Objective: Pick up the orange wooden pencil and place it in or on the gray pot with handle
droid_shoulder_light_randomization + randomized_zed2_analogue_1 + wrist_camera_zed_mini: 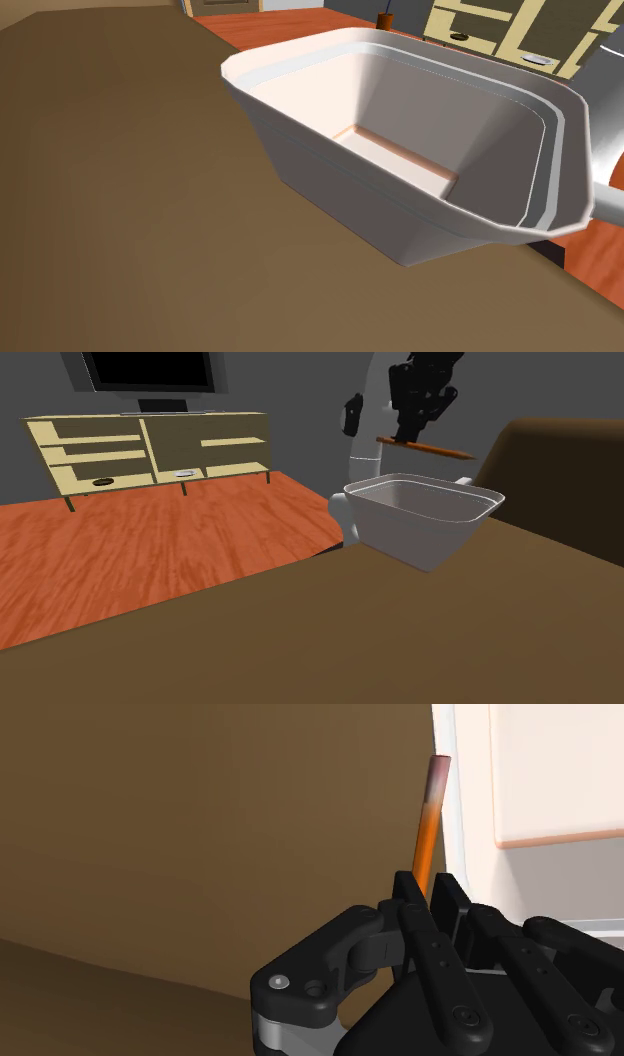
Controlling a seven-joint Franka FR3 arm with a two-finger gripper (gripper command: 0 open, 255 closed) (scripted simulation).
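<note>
Fingers of the black gripper pinch the orange pencil tight. The pencil hangs almost flat in the air, up above the pale grey pot and not touching it. The pot sits on the brown table, with its handle sticking out one side.

Pot sits on table, toward its far end in the second exterior view. Pencil lies roughly level above the pot's rim, clasped in gripper. Shelf unit stands far left on floor, with television on top.
</note>
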